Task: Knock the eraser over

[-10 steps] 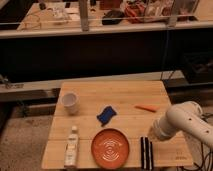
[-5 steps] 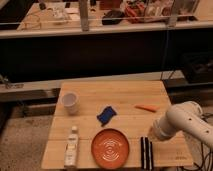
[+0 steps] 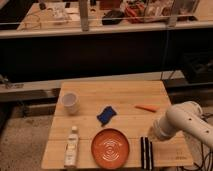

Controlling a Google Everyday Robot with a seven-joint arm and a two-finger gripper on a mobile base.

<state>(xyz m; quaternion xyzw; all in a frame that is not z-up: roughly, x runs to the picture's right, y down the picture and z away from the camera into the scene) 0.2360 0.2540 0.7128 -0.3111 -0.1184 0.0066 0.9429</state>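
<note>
Gripper (image 3: 152, 133) sits just right of the eraser (image 3: 146, 152), whose long axis runs front-to-back on the bench (image 3: 125, 95).

Black eraser (image 3: 146, 152), white stripes; orange plate (image 3: 110, 148); blue cloth (image 3: 105, 114); white hand (image 3: 151, 133) beside eraser.

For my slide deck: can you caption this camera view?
Gripper poised just above the eraser, which lies beside the plate on the table.
</note>
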